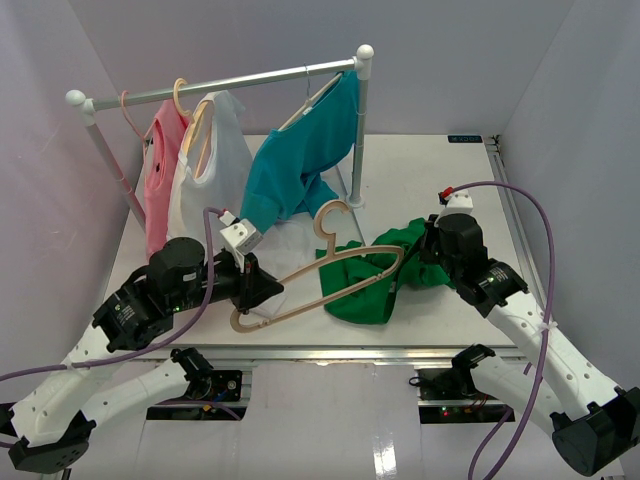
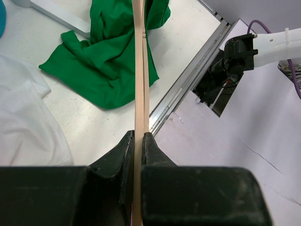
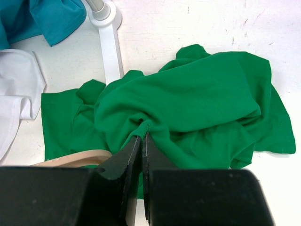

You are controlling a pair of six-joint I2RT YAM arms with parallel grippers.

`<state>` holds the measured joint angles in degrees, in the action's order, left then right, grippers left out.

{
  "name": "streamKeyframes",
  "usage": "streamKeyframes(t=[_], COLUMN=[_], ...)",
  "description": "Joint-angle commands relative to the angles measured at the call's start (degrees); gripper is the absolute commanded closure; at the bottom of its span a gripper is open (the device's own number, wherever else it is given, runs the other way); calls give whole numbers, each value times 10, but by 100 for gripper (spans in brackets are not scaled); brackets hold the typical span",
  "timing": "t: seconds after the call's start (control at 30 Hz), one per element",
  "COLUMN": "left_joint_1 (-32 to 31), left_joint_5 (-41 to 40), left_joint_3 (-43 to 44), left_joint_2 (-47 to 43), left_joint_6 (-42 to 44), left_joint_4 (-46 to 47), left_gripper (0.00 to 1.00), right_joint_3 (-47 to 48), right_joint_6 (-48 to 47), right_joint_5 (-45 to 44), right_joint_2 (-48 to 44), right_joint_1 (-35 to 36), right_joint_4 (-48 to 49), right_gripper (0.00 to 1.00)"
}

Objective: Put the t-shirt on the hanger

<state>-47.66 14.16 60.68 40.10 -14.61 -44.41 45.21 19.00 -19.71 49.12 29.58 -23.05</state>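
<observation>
Holding the hanger (image 1: 327, 228) by 1 end, the left gripper (image 1: 262, 290) is clamped narrow on the thin wood. The left wrist view shows the jaws pressed on both sides of the bar. This grip leaves the hook & the other arm free, pointing twd the t-shirt (image 1: 375, 290), so I think it is held as a fixed target for the cloth.

A bit further, the right gripper (image 3: 142, 136) is closed on a small fold of the green t-shirt, which lies crumpled on the table (image 1: 470, 180), partly under the hanger's free end. The pinch looks to be near a hem or the collar, but I cannot tell which. Probably the aim is to lift an opening over the hanger arm.

At the far side the rack (image 1: 230, 85) carries 3 other shirts: pink (image 1: 160, 180), white (image 1: 215, 160) & teal (image 1: 295, 170), apart from the work.
</observation>
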Motion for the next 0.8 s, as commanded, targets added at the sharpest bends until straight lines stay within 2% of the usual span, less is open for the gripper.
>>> streamKeyframes(t=[0.0,0.27,0.47,0.77], left_joint_1=[-2,-2,-2,-2], left_joint_5=[-6,27,60,41], left_joint_3=[32,50,32,-6], left_joint_2=[-7,-35,-41,-9], left_joint_6=[1,1,-6,-3], left_joint_4=[-6,-5,7,34], left_gripper=[100,100,100,100], right_joint_3=[16,13,21,23], right_joint_6=[-10,-8,-5,-4], right_joint_5=[2,0,9,19], right_joint_2=[-4,-2,5,4], right_joint_1=[-5,-6,-6,-6], right_joint_4=[13,13,12,11], right_gripper=[92,92,92,92])
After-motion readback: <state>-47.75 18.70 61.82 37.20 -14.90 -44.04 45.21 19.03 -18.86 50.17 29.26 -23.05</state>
